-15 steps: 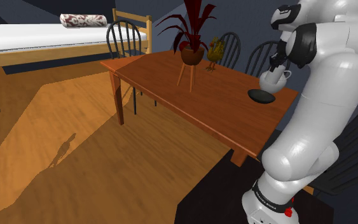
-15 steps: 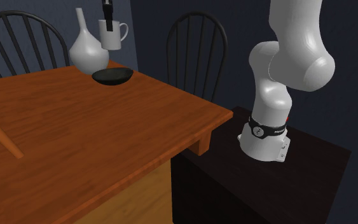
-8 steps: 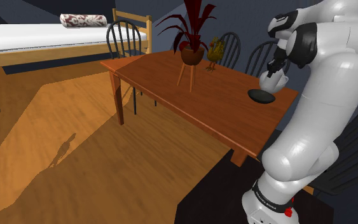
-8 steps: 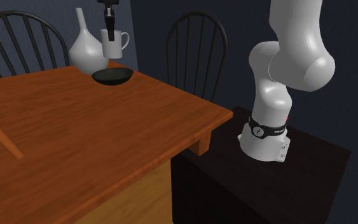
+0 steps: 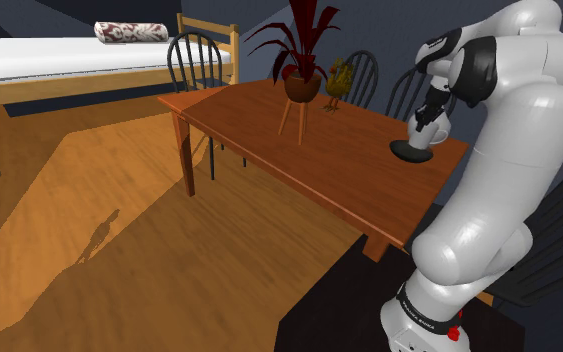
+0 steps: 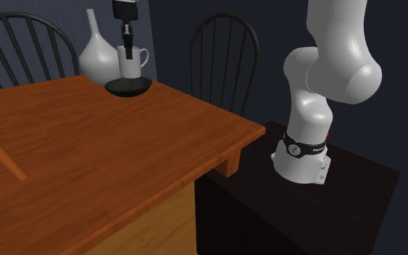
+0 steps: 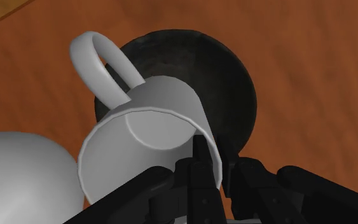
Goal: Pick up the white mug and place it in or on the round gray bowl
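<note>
A white mug (image 7: 152,137) hangs upright from my black gripper (image 7: 214,167), which is shut on its rim, one finger inside and one outside. In the second exterior view the mug (image 6: 130,64) hangs just above the dark round bowl (image 6: 128,87), its base not yet inside the bowl, with the gripper (image 6: 127,51) straight above it. The bowl (image 7: 231,86) shows directly beneath the mug in the wrist view. From the shoulder view the mug (image 5: 419,133) is over the bowl (image 5: 410,152) near the table's right end.
A white vase (image 6: 99,52) stands just behind the bowl, close to the mug. The wooden table (image 5: 319,150) also bears a red potted plant on a stand (image 5: 302,82) and a small figurine (image 5: 337,84). Dark chairs (image 6: 220,54) ring the table; a bed (image 5: 59,60) lies far left.
The gripper has come straight down with the mug, from well above the bowl to just above the bowl. Its hold on the rim is unchanged.
</note>
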`<state>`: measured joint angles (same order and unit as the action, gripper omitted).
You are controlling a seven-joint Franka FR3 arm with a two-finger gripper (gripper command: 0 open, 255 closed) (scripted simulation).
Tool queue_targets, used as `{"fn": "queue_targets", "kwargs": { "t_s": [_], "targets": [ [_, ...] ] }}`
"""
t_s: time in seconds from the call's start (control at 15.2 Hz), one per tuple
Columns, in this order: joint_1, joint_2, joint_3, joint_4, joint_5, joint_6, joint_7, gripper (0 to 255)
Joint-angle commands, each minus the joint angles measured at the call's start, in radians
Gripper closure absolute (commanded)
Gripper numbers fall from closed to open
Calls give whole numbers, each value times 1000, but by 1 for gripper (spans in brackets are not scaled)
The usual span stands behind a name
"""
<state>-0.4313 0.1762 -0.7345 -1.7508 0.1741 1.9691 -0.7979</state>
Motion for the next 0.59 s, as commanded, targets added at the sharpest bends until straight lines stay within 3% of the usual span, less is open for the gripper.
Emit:
{"fn": "queue_targets", "kwargs": {
  "t_s": [0.0,0.53],
  "targets": [
    [-2,8,1,-20,8,26,-7,255],
    [-3,13,3,-37,12,46,-11,255]
  ]
}}
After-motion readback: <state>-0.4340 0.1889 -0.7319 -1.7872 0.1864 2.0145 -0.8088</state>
